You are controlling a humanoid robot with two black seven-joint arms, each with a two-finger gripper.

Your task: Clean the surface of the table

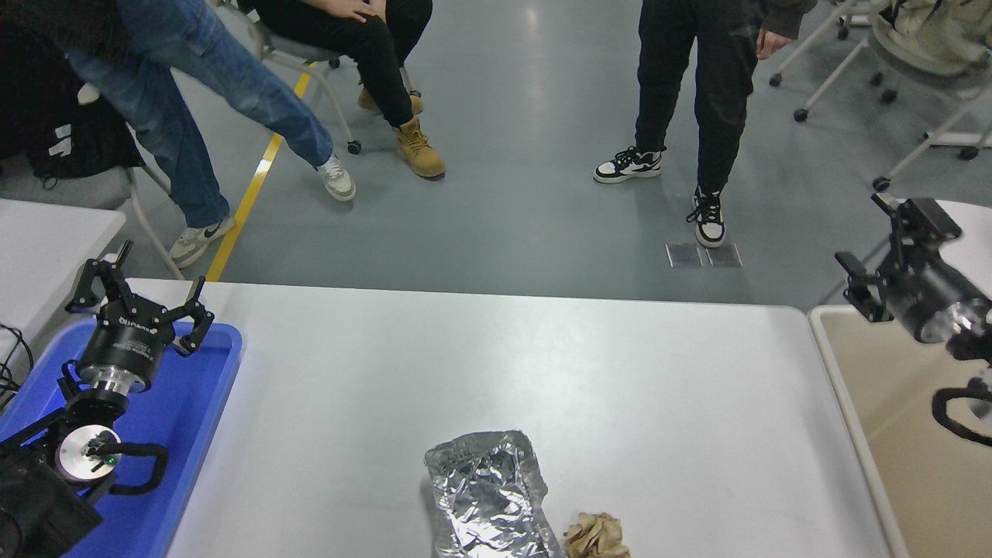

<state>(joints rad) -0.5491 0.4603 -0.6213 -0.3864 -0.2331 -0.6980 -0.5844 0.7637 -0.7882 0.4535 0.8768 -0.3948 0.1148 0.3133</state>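
Note:
The glossy white table surface (542,372) fills the middle of the head view. A crumpled sheet of silver foil (487,496) lies near its front edge. A crumpled brown paper ball (595,536) lies right of the foil, touching it. My right gripper (872,248) is open and empty, held high over the far corner of the beige bin (899,434), well away from the foil and paper. My left gripper (138,298) is open and empty, parked over the blue tray (186,403) at the lower left.
Another white table (46,240) stands at the far left. People stand and sit on the floor beyond the table's far edge. Chairs on castors stand at the top right.

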